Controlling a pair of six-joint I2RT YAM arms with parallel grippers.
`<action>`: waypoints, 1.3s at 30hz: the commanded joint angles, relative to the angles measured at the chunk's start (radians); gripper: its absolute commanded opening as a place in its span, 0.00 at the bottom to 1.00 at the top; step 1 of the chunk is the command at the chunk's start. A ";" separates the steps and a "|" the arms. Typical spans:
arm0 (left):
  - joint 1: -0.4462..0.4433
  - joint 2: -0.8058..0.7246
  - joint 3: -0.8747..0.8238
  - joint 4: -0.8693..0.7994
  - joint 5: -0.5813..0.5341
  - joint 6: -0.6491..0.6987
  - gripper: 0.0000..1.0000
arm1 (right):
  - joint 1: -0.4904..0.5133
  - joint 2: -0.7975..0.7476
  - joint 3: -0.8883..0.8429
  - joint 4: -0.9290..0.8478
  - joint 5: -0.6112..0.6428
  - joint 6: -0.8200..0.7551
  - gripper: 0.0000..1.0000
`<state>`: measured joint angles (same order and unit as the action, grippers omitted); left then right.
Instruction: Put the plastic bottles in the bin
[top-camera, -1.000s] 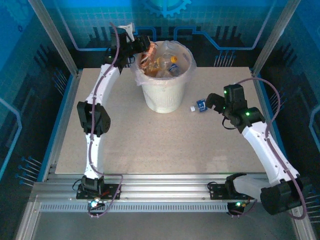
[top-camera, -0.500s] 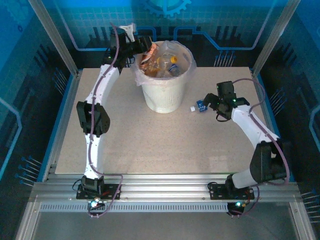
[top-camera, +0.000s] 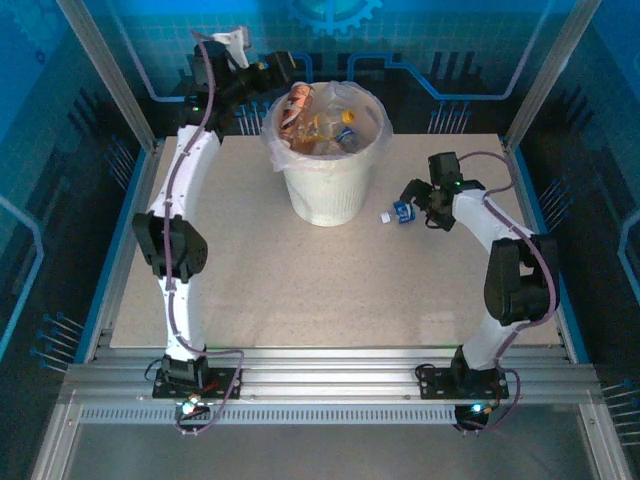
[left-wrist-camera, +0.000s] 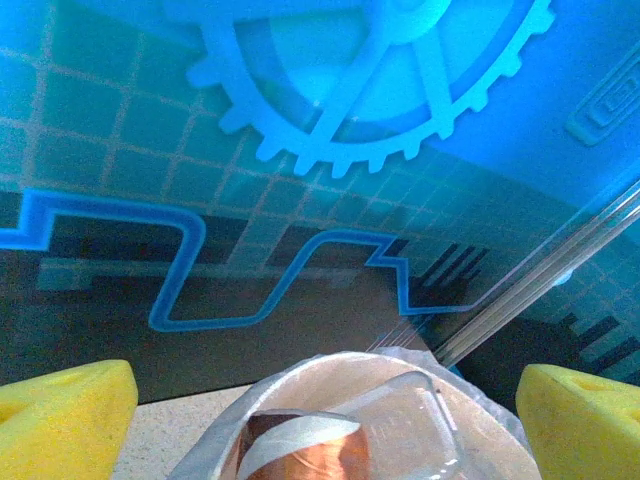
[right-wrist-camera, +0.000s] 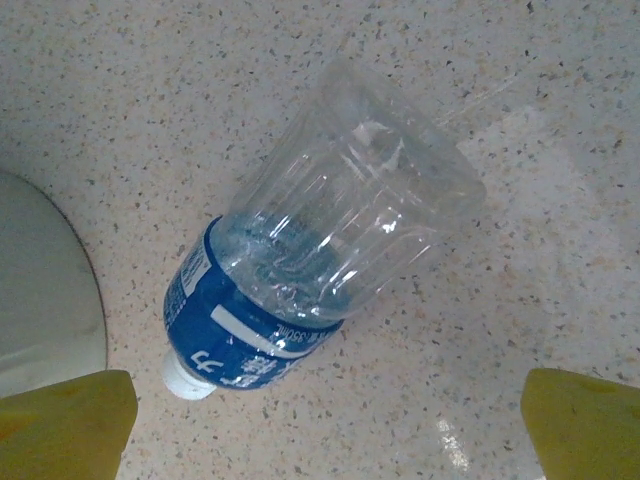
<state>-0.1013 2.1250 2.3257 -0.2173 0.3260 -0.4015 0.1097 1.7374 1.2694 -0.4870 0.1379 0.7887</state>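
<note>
Our left gripper (top-camera: 283, 68) has drawn back from the rim of the bin (top-camera: 325, 195), and its fingers (left-wrist-camera: 65, 415) have spread wide, empty, above the bag (left-wrist-camera: 300, 385). Our right gripper (top-camera: 412, 200) has moved in on the blue-labelled bottle (right-wrist-camera: 300, 270). It lies on its side on the table (top-camera: 300, 290) just right of the bin, cap toward it. Those fingers (right-wrist-camera: 60, 425) are spread too, not touching it. Other bottles (top-camera: 322, 125) fill the bin.

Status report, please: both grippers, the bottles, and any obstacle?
Left gripper open, above far-left rim of the bin. Right gripper open, over the blue-label bottle lying on the table. Other bottles inside the bin. Nothing in the way.
</note>
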 joint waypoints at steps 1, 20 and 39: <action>0.010 -0.099 -0.075 0.026 -0.014 0.017 0.99 | -0.019 0.049 0.047 0.016 -0.028 0.024 1.00; 0.011 -0.558 -0.721 0.238 -0.017 0.055 0.99 | -0.026 0.285 0.229 0.016 -0.042 0.036 1.00; 0.011 -0.969 -1.162 0.207 -0.223 0.042 0.99 | -0.015 0.393 0.287 -0.020 -0.056 -0.122 0.79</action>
<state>-0.0963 1.2137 1.1984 0.0006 0.1673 -0.3641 0.0990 2.1094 1.5574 -0.4965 0.0956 0.7101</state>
